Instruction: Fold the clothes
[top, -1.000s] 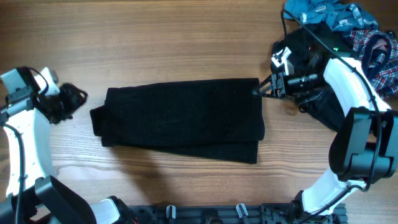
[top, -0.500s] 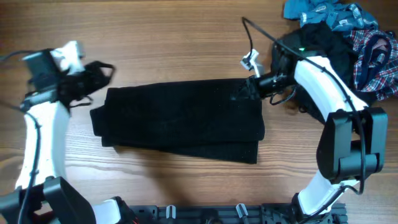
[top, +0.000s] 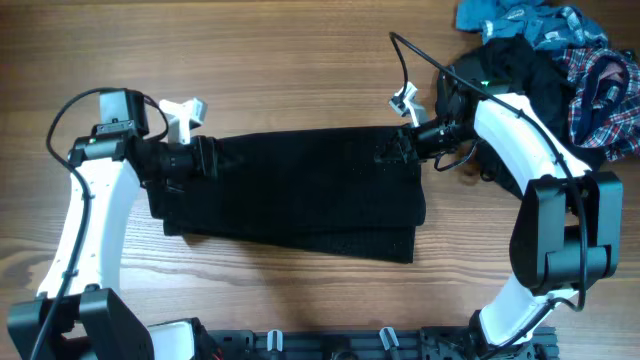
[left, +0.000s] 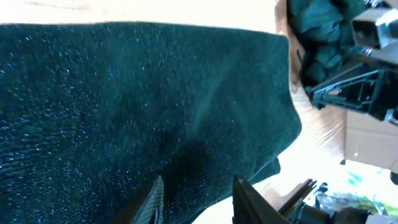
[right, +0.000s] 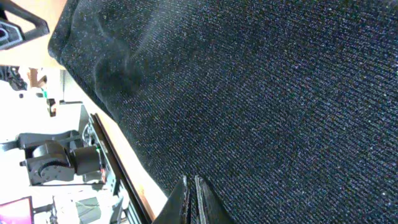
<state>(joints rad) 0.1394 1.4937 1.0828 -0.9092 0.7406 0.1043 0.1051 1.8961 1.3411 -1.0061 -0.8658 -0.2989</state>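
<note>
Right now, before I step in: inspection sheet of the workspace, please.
Surface: wooden table, bare grain all round the garment.
Job's things: black garment lies flat mid-table, folded to a wide rectangle; pile of other clothes at the far right corner, teal-blue, black and plaid.
Clutter: nothing seen.
Grippers: left gripper at the garment's left end, fingers apart over the fabric; right gripper at the upper right corner, fingers shut; whether they pinch fabric cannot be told.
Cables: right arm cable arcs above the table; left arm cable loops off the arm.
Surroundings: black rail along the near edge.
</note>
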